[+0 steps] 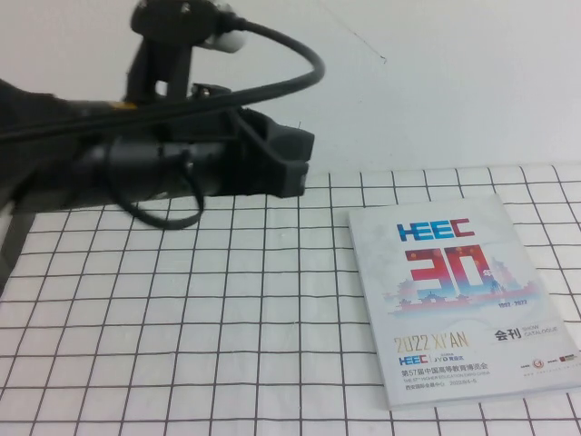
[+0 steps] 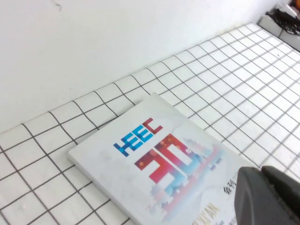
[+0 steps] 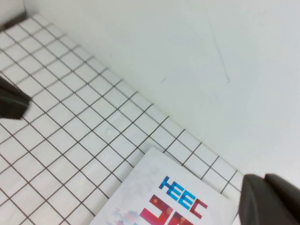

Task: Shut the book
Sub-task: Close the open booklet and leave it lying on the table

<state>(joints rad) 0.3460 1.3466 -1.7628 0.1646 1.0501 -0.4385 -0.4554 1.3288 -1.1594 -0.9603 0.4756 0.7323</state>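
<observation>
High view, book: The book (image 1: 458, 300) lies shut, cover up, flat on the grid cloth (image 1: 182, 300). I judge the closing already done.
High view, left gripper: The left gripper (image 1: 289, 162) hangs raised off the book's far-left corner, well apart from it. I cannot tell whether it is released or clenched, and nothing shows in it.
High view, room: The cloth to the book's left is bare, which gives me the widest lane in. The cloth's far edge runs just behind the book.
Left wrist view, book: The cover lies flat with no lifted page, and one corner points toward the white wall (image 2: 117, 33).
Left wrist view, handling: I judge it a thin softcover, light and bendy, with a glossy and probably slippery cover. I would press on the cover's middle or pinch a free edge, never a corner.
Right wrist view, right gripper: The right gripper (image 3: 271, 199) hovers beside the book's far corner. I cannot tell its state.
Right wrist view, edges: The wall stands close behind the book, so there is little room there.
</observation>
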